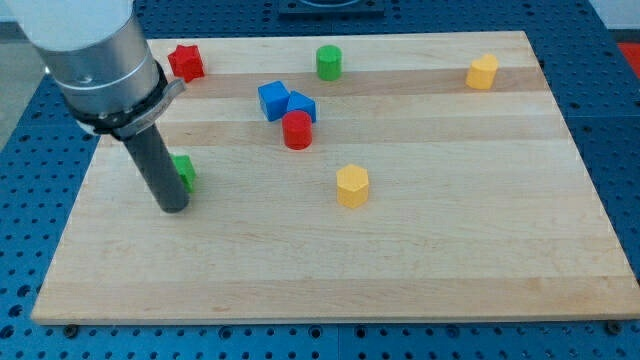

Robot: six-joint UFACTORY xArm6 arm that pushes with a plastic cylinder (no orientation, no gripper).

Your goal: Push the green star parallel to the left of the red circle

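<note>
The green star [185, 171] lies at the view's left of the wooden board, partly hidden behind my rod. My tip [173, 207] rests on the board just below and left of the star, touching or nearly touching it. The red circle [297, 130] stands near the board's middle, well to the right of the star and a little higher in the view. It touches the lower of two blue blocks.
Two blue blocks [273, 100] [301, 104] sit just above the red circle. A red star [186, 62] is at top left, a green cylinder [329, 62] at top centre, a yellow block [482, 72] at top right, a yellow hexagon [352, 186] in the middle.
</note>
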